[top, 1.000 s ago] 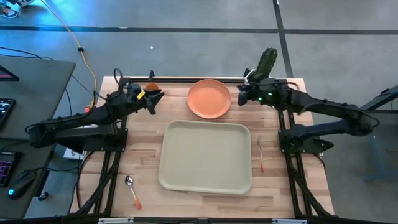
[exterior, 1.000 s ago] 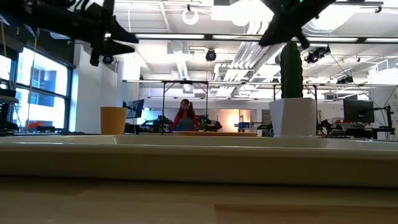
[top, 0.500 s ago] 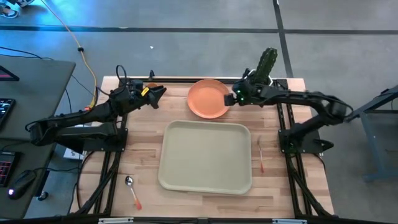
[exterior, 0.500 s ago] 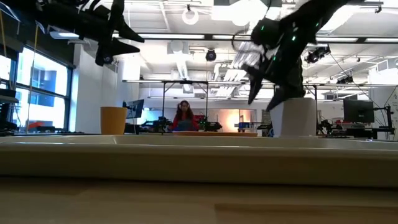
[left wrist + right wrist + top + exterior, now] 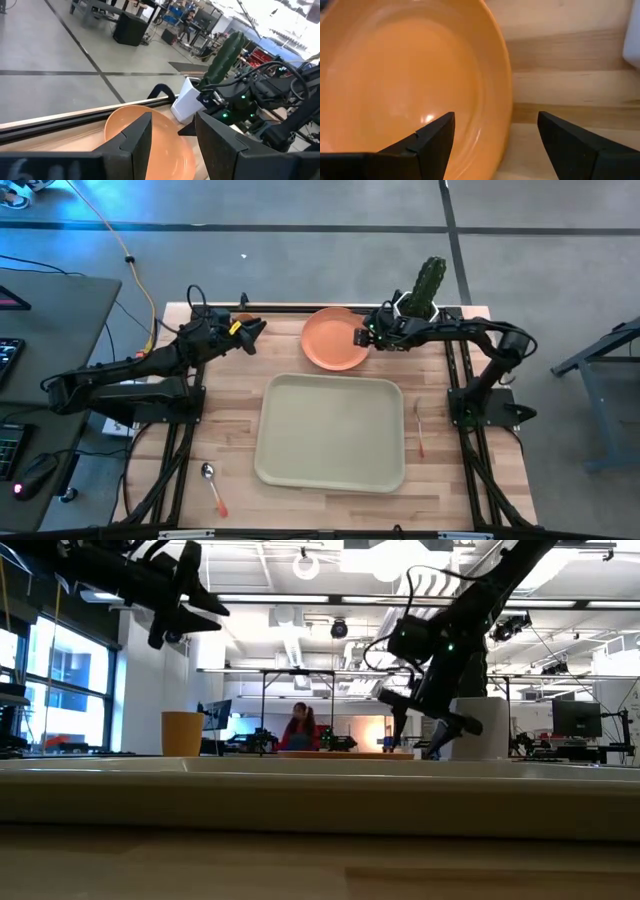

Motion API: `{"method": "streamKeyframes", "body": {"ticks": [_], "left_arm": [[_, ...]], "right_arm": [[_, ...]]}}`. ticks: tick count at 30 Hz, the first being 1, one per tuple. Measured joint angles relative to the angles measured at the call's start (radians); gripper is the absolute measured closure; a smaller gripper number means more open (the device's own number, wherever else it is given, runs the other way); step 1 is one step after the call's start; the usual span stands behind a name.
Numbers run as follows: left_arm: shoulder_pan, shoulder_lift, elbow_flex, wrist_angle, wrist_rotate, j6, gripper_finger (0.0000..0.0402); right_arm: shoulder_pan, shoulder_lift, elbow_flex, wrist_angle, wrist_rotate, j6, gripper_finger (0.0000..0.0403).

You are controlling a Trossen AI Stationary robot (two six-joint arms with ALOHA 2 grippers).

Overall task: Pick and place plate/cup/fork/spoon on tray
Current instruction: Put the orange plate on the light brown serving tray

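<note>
Two end effectors spread wide, right end effector (image 5: 362, 338) straddling plate (image 5: 333, 340) rim, left end effector (image 5: 257, 327) aloft, no legible writing

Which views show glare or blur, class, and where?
Right wrist view: a small bright glint on the plate, right gripper open. Low view: the tray rim a soft near band; ceiling lights glare. Left wrist view: foreground fingers blurred.

The round orange plate (image 5: 334, 339) lies flat just behind the tray (image 5: 332, 431), a pale rectangular tray empty at mid-desk. The small orange cup (image 5: 182, 733) stands upright at the back left. The fork (image 5: 420, 429) lies right of the tray; the spoon (image 5: 212, 487), apparently bowl-up, lies at front left.
</note>
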Motion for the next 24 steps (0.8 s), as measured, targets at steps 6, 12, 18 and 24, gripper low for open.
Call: {"method": "streamKeyframes", "body": {"ticks": [6, 12, 18, 24], "left_arm": [[-0.004, 0.000, 0.000, -0.024, 0.000, 0.000, 0.0259], [-0.004, 0.000, 0.000, -0.024, 0.000, -0.046, 0.0259], [-0.004, 0.000, 0.000, -0.024, 0.000, -0.050, 0.0259], [-0.003, 0.000, -0.001, -0.024, -0.017, -0.034, 0.0259]], "right_arm": [[-0.010, 0.073, 0.000, 0.074, -0.026, 0.000, 0.0127], [-0.008, 0.087, 0.000, 0.081, 0.006, -0.005, 0.0155], [-0.012, 0.090, 0.000, 0.082, 0.012, -0.038, 0.0224], [-0.010, 0.092, -0.001, 0.083, 0.010, -0.052, 0.0311]]}}
